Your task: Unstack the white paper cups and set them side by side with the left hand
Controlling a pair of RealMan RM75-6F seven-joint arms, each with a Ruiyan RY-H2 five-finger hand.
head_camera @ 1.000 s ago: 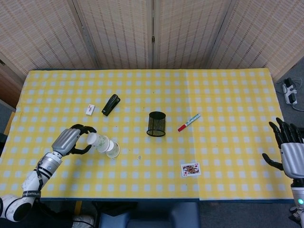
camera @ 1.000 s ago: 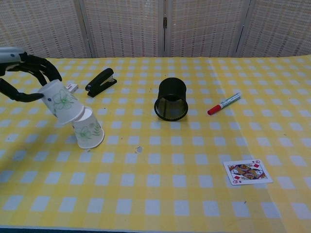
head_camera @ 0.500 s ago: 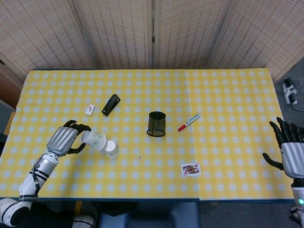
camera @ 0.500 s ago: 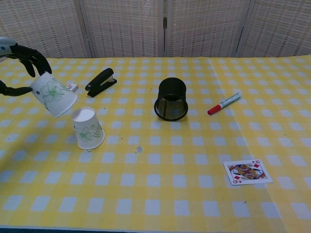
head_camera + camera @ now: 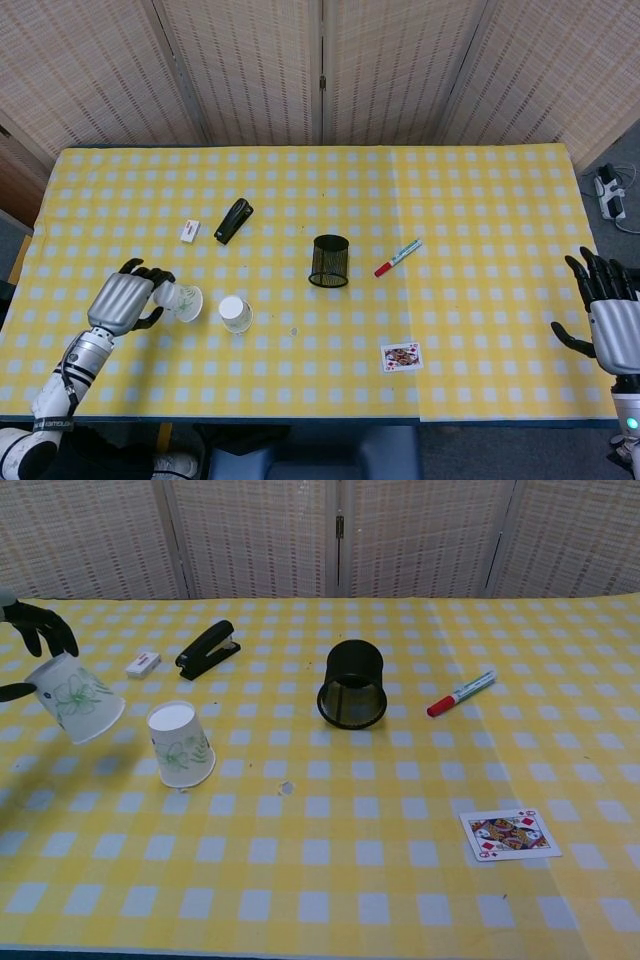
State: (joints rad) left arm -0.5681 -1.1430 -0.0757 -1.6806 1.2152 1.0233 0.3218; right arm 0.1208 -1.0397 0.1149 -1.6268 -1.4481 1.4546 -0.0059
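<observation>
The left hand [image 5: 125, 301] grips one white paper cup [image 5: 180, 302] near the left edge of the tabletop [image 5: 480, 200], the cup tilted with its rim pointing toward the middle of the table and lifted clear of the cloth. In the chest view this hand [image 5: 30, 630] is mostly cut off at the frame's left edge; only dark fingertips show, wrapped over the base of the held cup [image 5: 76, 699].

The second paper cup [image 5: 236, 314] stands upside down on the checked cloth, just beside the held one and apart from it, toward the front-left part of the tabletop. The chest view shows that second cup [image 5: 180, 744] and its green leaf print plainly.

Over at the right edge, the right hand [image 5: 605, 320] hangs off the table with fingers spread wide, holding nothing; its lower part runs out of frame.

A black stapler [image 5: 233, 220] and a small white eraser [image 5: 190, 231] lie toward the back left. A black mesh pen holder [image 5: 330, 260] sits near the centre, lying on its side in the chest view. A red marker [image 5: 397, 258] lies to its right, and a playing card [image 5: 401, 356] rests near the front edge; its face is the queen of diamonds.
</observation>
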